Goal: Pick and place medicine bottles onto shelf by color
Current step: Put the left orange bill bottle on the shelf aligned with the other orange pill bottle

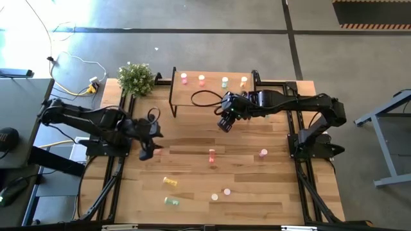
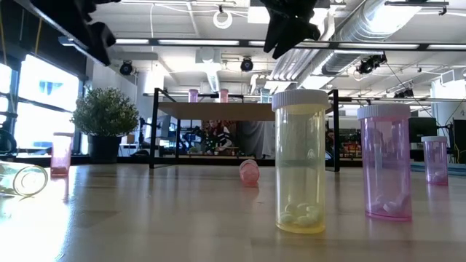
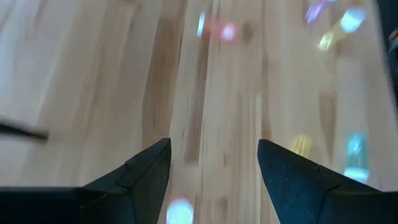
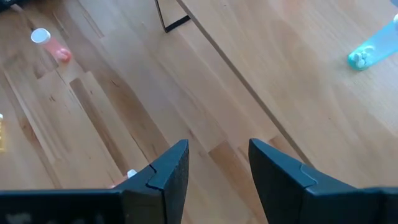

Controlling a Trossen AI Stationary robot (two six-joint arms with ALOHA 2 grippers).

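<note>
The shelf (image 1: 212,96) stands at the table's far middle on black legs. On it stand a pink (image 1: 184,78), an orange (image 1: 201,79), a green (image 1: 225,82) and a yellow bottle (image 1: 244,81). Several more medicine bottles are scattered on the table, among them a red-orange one (image 1: 212,156), a pink one (image 1: 263,153) and a yellow one lying down (image 1: 169,182). My left gripper (image 3: 214,146) hangs open over the table's left side, beside a red bottle (image 1: 157,152). My right gripper (image 4: 218,144) is open above the table, just in front of the shelf's near edge (image 4: 249,87). Neither has anything between its fingers.
A potted plant (image 1: 135,78) stands at the far left corner beside the shelf. A green bottle (image 1: 171,201), a pale one (image 1: 215,197) and a pink one (image 1: 227,191) lie near the front edge. In the low view a yellow bottle (image 2: 298,160) and a pink one (image 2: 386,160) stand close to the camera.
</note>
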